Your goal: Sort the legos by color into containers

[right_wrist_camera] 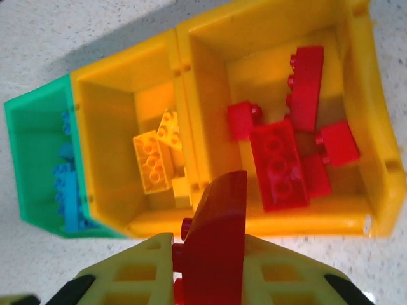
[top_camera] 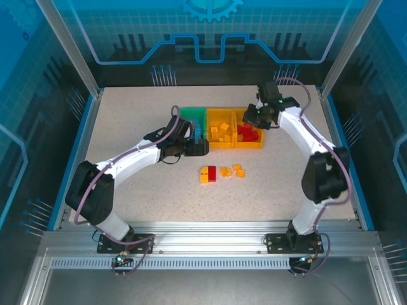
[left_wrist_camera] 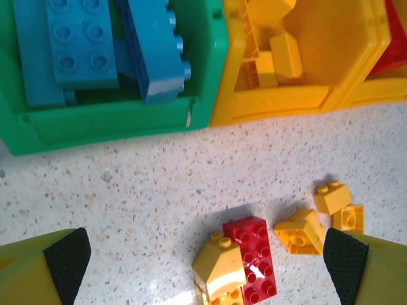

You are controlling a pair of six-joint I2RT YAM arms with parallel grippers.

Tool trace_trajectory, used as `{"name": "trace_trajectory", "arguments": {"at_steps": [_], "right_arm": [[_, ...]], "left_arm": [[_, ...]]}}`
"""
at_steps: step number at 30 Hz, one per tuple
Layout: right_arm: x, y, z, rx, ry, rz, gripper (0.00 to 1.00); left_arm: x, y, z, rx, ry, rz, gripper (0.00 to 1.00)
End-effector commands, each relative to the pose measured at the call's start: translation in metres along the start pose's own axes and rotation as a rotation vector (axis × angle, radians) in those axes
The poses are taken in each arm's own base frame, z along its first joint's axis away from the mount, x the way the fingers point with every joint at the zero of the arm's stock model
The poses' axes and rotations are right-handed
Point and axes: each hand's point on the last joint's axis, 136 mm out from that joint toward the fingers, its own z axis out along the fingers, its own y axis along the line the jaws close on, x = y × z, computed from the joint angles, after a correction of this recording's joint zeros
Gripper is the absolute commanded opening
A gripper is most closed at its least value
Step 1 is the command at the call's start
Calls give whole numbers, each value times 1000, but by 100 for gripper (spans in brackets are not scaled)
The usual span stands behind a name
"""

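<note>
Three joined containers stand mid-table: a green tray (top_camera: 188,113) with blue legos (left_wrist_camera: 82,44), a middle yellow tray (right_wrist_camera: 102,127) with yellow legos (right_wrist_camera: 154,159), and a right yellow tray (right_wrist_camera: 376,127) with red legos (right_wrist_camera: 280,165). My right gripper (right_wrist_camera: 213,270) hangs over the right yellow tray, shut on a red lego (right_wrist_camera: 219,235). My left gripper (left_wrist_camera: 206,257) is open just in front of the green tray, well above the table. On the table below lie a red brick (left_wrist_camera: 255,257) and a yellow sloped brick (left_wrist_camera: 219,267), touching each other.
Other loose yellow legos (left_wrist_camera: 299,230) lie to the right of the red brick, in front of the trays (top_camera: 232,170). Metal posts and blue panels fence the table's sides and back. Bare tabletop (top_camera: 127,121) stretches left of the trays.
</note>
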Motion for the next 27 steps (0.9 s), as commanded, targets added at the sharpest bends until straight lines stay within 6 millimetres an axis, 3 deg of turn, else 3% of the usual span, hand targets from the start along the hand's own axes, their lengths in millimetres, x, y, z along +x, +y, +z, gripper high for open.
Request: {"name": "trace_trajectory", "arguments": {"at_steps": [1,7,13,15,17,24,27], "right_arm": [[-6,-17,21,87,66,-28,22],[-24,-31,44,165,53,5,23],[-25,-35,51,188,74,-10,29],[-23,-34,49,182,80,-11,40],[-20,-33,46,172,79,-11,64],[-8,-20,18,114,46,-46,79],[5,-12,1,86,29,-77,80]], "left_arm": [[26,-6,-3,-5,59,24,99],[58,-20,8,-29,147,56,99],[74,-37,19,-51,207,108,99],[76,-44,19,-52,206,132,99],[80,-47,20,-55,210,141,99],[82,-35,23,-125,209,127,99],[77,-34,24,-140,188,136,99]]}}
